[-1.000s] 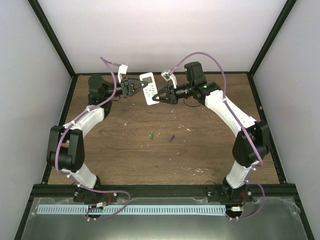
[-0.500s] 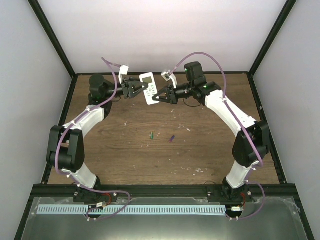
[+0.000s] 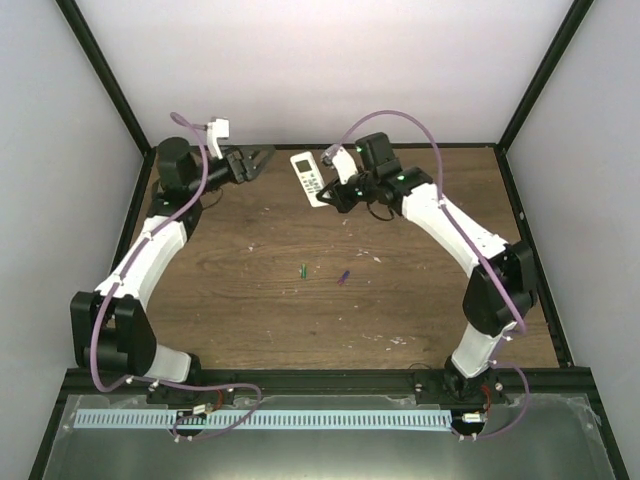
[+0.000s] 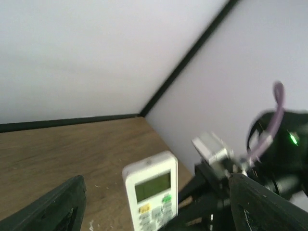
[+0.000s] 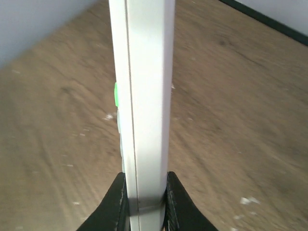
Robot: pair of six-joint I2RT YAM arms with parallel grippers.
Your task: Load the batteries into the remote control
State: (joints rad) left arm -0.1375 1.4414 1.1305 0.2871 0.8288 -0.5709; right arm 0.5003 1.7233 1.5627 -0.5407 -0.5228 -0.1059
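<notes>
- Remote control [image 3: 309, 178]: a slim white bar held off the tabletop [image 3: 250, 300] near the back of the enclosure, towards the left of centre, with its button face turned up and leftward.
- Its lower end is clamped between the fingers of the right gripper [image 3: 335, 192]. The right wrist view shows both dark pads pressed against the front and back of the bar.
- The left wrist view shows a greenish display [image 4: 153, 185] on the remote's face, with a yellow patch and a green button below it. Any lettering there is too blurred to read, and no brand shows.
- Left gripper [image 3: 265, 160]: jaws spread wide and holding nothing, just to the left of the remote and apart from it.
- Green battery [image 3: 302, 269] and purple battery [image 3: 343, 277]: they lie on the wood near the middle of the table, near each other but not touching, well apart from the remote and both grippers.
- The tabletop is brown wood grain, flecked with pale scuffs and specks.
- Plain pale walls [image 3: 320, 60] stand behind and on both sides, joined by a black frame [image 3: 100, 70] that also edges the table.
- Open wood surrounds the batteries on every side.
- The remote sits close to the back edge.
</notes>
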